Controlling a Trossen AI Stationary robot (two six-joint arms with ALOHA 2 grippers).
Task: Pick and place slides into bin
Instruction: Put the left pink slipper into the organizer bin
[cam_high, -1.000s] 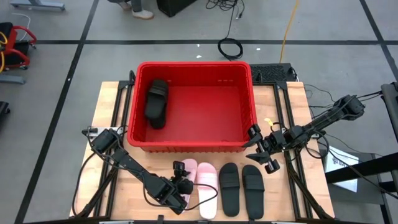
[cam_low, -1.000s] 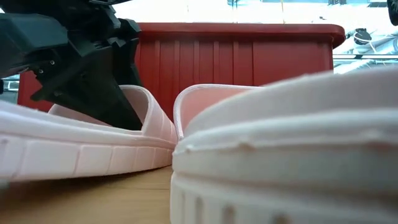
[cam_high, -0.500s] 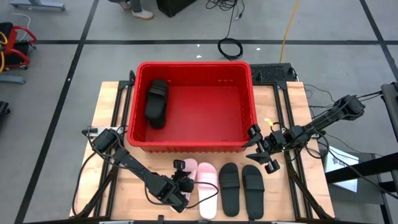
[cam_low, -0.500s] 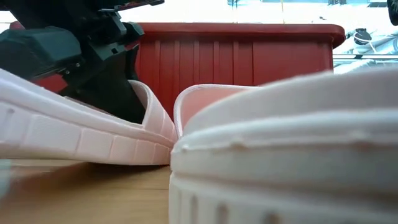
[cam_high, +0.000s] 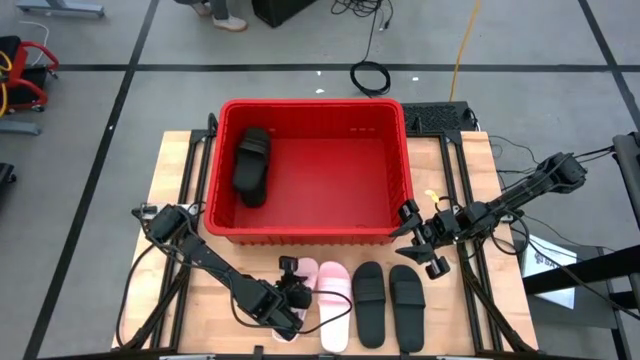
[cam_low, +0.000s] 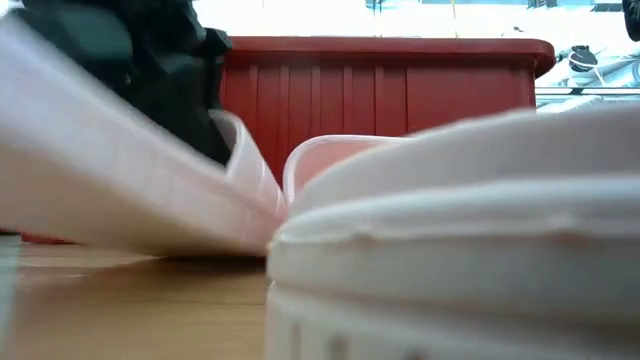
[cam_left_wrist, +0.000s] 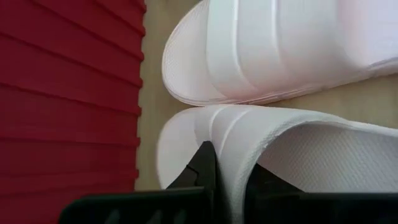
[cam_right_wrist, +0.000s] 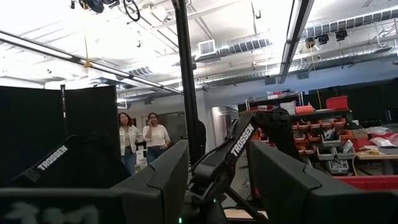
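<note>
Gripping the strap of a pink slide (cam_high: 300, 275), the left hand (cam_high: 288, 297) tilts it off the worktop (cam_high: 170, 180), presumably to carry it to the bin (cam_high: 312, 107). Right hand (cam_high: 422, 241) waits beside the bin's corner, fingers apart, holding nothing.

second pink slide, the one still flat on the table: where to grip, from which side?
Grip the second pink slide by its broad strap, probably coming from above with one finger under the arch. The left gripper holds its twin's strap so, and the black slide crowds its right side.
</note>
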